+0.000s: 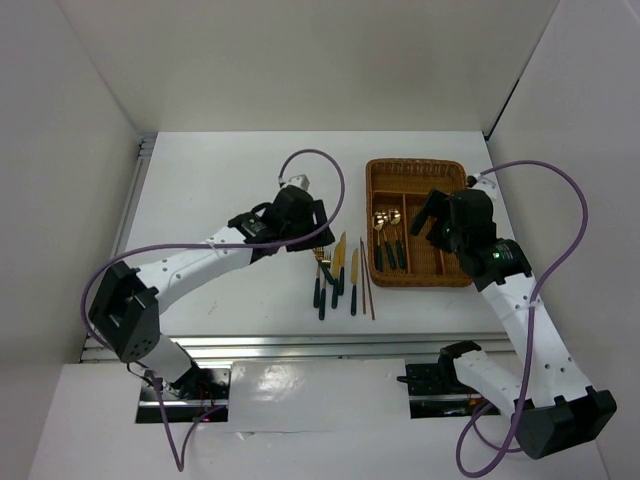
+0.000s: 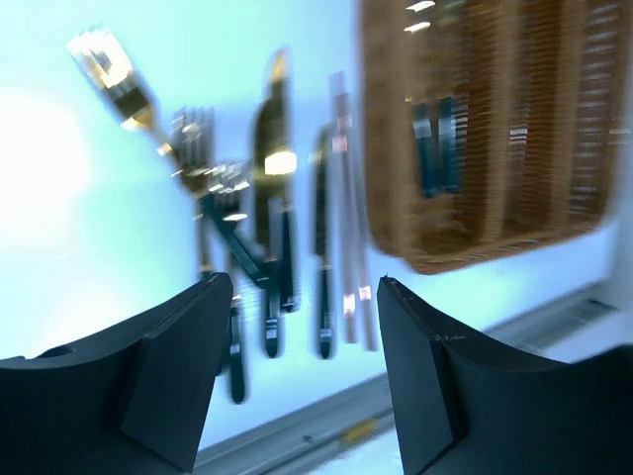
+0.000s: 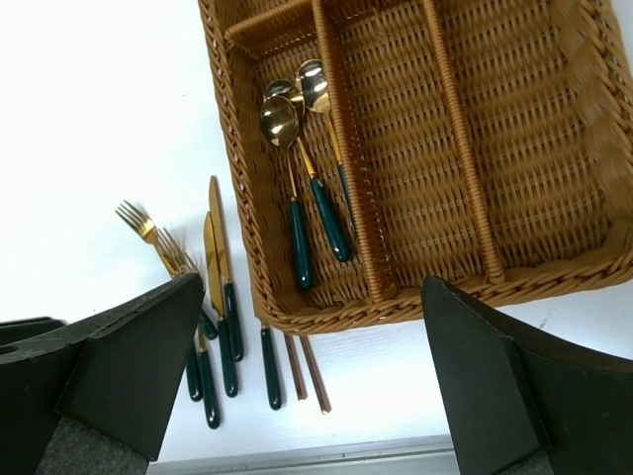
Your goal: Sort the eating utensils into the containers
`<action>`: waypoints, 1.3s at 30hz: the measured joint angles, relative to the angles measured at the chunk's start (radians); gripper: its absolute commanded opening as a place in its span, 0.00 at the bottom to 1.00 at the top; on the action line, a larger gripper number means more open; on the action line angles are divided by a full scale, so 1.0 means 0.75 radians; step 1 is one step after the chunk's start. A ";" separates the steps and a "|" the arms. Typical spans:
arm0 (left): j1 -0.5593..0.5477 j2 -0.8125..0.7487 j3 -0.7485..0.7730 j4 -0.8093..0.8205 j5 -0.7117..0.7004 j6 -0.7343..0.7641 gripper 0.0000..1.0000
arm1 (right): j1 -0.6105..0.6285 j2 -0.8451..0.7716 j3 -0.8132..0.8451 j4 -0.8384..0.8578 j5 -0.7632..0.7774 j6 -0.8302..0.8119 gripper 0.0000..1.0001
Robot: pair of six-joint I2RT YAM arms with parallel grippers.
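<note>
White table (image 1: 220,180) and plain white walls (image 1: 300,60) were seen around the work area. Three spoons (image 3: 300,237) were laid in the tray (image 3: 554,277), all in the long compartment nearest the loose cutlery, with gold bowls toward the far end and dark handles toward the near rim. One of them was set close against the divider. Two more long compartments and a short cross compartment at the far end were also visible. Just beside the tray's outer wall, on the table, the chopsticks (image 3: 309,368) were laid side by side, parallel to that wall. Next to them, several knives (image 3: 218,252) were lined up with blades pointing away from the arms. Beyond the knives, the forks (image 3: 134,216) were fanned out at slight angles, their handles crossing. An exact count could not be made there. The right gripper (image 3: 312,287) was held over the tray with its jaws spread wide and nothing between them. The left gripper (image 2: 305,282) was held above the table beside the forks, likewise spread and empty. Its wrist view was blurred, though the row of cutlery and the tray's corner could be made out. Each white arm (image 1: 190,262) was trailed by a looping purple cable (image 1: 335,180).
</note>
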 measured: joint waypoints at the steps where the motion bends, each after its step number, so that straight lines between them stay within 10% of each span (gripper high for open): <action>1: -0.001 0.001 -0.044 0.009 -0.023 -0.021 0.73 | 0.000 0.001 -0.004 0.005 -0.006 0.000 0.99; 26: -0.002 0.535 0.109 -0.116 -0.128 -0.220 0.51 | 0.000 -0.004 -0.023 0.006 -0.010 0.000 0.99; 30: -0.002 0.545 0.126 -0.148 -0.133 -0.220 0.42 | 0.000 -0.022 -0.036 0.006 0.001 0.006 0.99; 35: -0.002 0.561 0.145 -0.164 -0.142 -0.223 0.04 | 0.000 -0.078 -0.061 0.003 0.007 0.009 0.99; 39: -0.002 0.561 0.148 -0.164 -0.143 -0.221 0.00 | 0.000 -0.084 -0.061 0.004 0.012 0.011 0.99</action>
